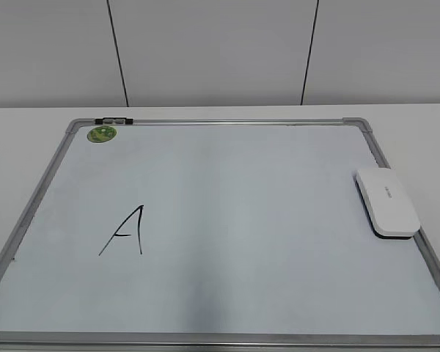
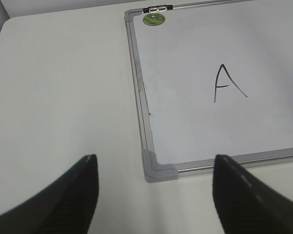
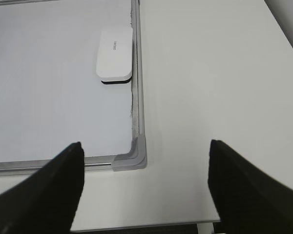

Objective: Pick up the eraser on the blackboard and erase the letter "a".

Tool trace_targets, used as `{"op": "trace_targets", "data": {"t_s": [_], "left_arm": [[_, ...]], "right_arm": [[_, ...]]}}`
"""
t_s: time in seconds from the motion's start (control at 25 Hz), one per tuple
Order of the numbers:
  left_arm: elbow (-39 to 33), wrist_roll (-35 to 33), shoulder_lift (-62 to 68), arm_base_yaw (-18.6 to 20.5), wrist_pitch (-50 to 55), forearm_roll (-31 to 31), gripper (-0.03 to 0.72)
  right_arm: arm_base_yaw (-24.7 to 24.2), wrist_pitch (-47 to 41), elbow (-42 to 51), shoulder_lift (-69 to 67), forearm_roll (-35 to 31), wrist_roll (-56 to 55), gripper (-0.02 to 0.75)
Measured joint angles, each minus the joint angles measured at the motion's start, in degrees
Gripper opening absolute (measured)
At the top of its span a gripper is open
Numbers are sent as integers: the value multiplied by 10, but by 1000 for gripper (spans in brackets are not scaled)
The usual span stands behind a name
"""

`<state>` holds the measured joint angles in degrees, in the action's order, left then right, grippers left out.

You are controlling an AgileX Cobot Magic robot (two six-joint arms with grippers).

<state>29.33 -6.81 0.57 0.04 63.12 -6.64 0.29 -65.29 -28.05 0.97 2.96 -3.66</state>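
Observation:
The blackboard lies flat on the table, a white board in a silver-grey frame. The eraser, a white block with a dark underside, lies at the board's right edge, and also shows in the right wrist view. The only mark I see is an angular capital "A" at the lower left, also in the left wrist view. No small lowercase "a" shows. My left gripper is open and empty over the board's near left corner. My right gripper is open and empty over the near right corner, well short of the eraser.
A round green sticker sits near the board's far left corner, beside a small black clip on the frame. White table surface lies left of the board and right of it. The table's front edge is close below the right gripper.

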Motion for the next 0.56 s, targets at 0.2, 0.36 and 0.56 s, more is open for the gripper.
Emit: {"op": "trace_targets", "data": {"t_s": [0.2, 0.36, 0.56], "left_arm": [[0, 0, 0, 0, 0, 0, 536], [0, 0, 0, 0, 0, 0, 536], [0, 0, 0, 0, 0, 0, 536]], "right_arm": [[0, 0, 0, 0, 0, 0, 587], [0, 0, 0, 0, 0, 0, 587], [0, 0, 0, 0, 0, 0, 587]]}}
